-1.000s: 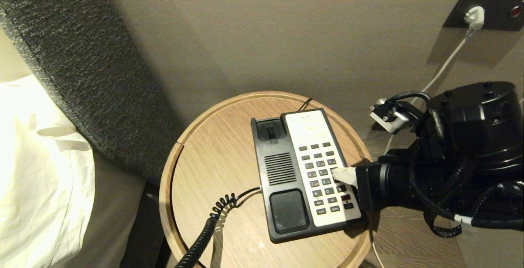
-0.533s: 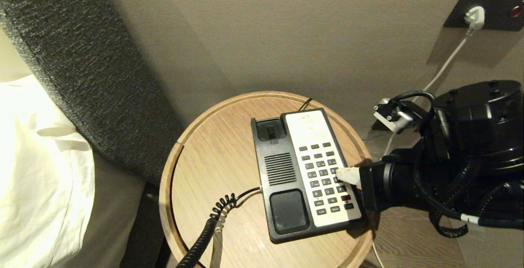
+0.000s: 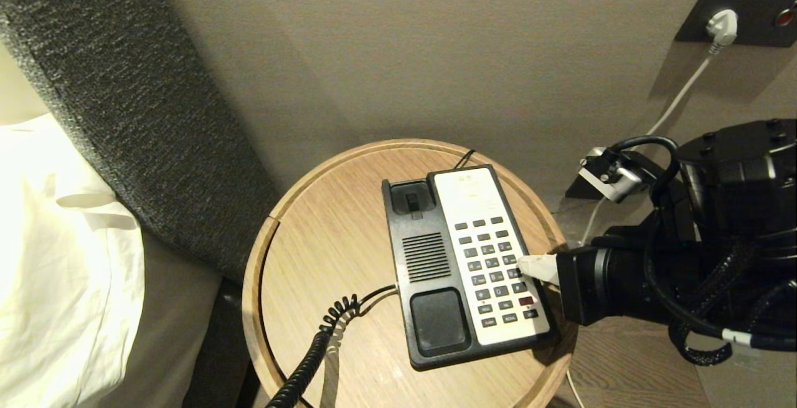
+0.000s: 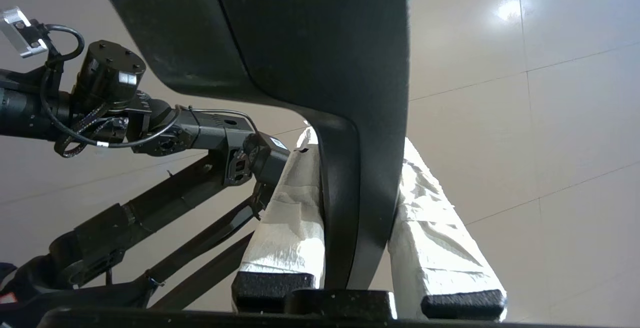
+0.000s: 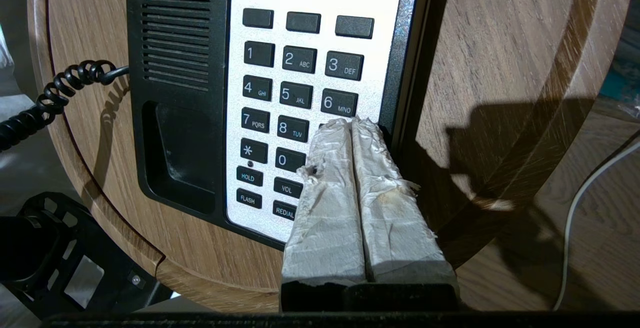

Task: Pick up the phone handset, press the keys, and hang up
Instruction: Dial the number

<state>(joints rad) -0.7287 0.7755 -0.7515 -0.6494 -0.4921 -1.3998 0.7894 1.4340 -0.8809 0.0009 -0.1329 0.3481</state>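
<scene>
Pressing the keys (image 5: 300, 95) with closed taped fingertips, the right gripper (image 5: 353, 123) meets the phone base (image 3: 436, 321) on the tabletop (image 3: 311, 240), while the left gripper (image 4: 357, 248) clamps the rigid, glossy, probably slippery phone handset (image 4: 310, 42) mid-bar, aloft.

We see dark grey keys (image 5: 295, 95) on a cream-white faceplate (image 3: 473, 193), a glossy black handset (image 4: 320, 57), and a light wood-grain table (image 3: 324, 233).
</scene>
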